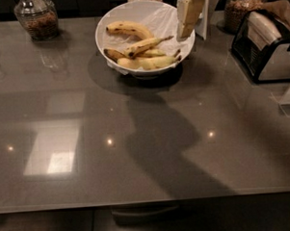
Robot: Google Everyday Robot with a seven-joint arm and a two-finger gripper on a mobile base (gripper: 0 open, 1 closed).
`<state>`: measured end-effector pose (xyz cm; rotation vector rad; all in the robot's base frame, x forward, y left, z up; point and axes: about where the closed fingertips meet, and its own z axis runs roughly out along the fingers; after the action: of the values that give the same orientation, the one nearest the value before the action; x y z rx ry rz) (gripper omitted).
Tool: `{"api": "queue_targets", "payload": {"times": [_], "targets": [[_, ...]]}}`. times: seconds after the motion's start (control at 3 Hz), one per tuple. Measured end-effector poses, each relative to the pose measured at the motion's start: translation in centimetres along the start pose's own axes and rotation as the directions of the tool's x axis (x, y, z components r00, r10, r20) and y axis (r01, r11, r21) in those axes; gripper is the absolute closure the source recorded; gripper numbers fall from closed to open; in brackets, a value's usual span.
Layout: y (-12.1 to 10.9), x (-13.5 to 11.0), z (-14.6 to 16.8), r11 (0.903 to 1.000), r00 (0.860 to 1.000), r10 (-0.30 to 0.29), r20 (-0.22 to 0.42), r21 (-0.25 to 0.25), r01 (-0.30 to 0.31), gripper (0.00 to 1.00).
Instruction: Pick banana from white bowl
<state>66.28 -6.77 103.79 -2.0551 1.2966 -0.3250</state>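
The white bowl point(112, 14) stands at the back middle of the grey table and is lined with white paper. The slim, nearly straight banana point(144, 45) lies across its middle, dark tip to the left and thin stem pointing right. A thicker curved speckled banana point(129, 28) lies behind it. A larger pale banana point(151, 63) lies in front of it. My gripper point(188, 17), with pale fingers pointing down, hangs over the bowl's right rim, above and to the right of the slim banana's stem. It holds nothing that I can see.
A glass jar point(36, 17) stands at the back left and another jar point(243, 8) at the back right. A black and white appliance point(267, 49) sits at the right edge. A white card point(204, 18) stands behind the gripper. The table's front edge point(149, 201) runs across the bottom.
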Motion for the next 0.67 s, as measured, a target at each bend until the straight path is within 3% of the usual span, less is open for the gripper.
{"api": "queue_targets", "payload": {"times": [0.33, 0.67], "targets": [[-1.3, 0.8, 3.0, 0.9983, 0.998, -0.057, -0.012, -0.015, 0.057, 0.17], [-1.4, 2.0, 5.9, 0.9968, 0.998, -0.070, -0.002, -0.038, 0.070, 0.40]]}}
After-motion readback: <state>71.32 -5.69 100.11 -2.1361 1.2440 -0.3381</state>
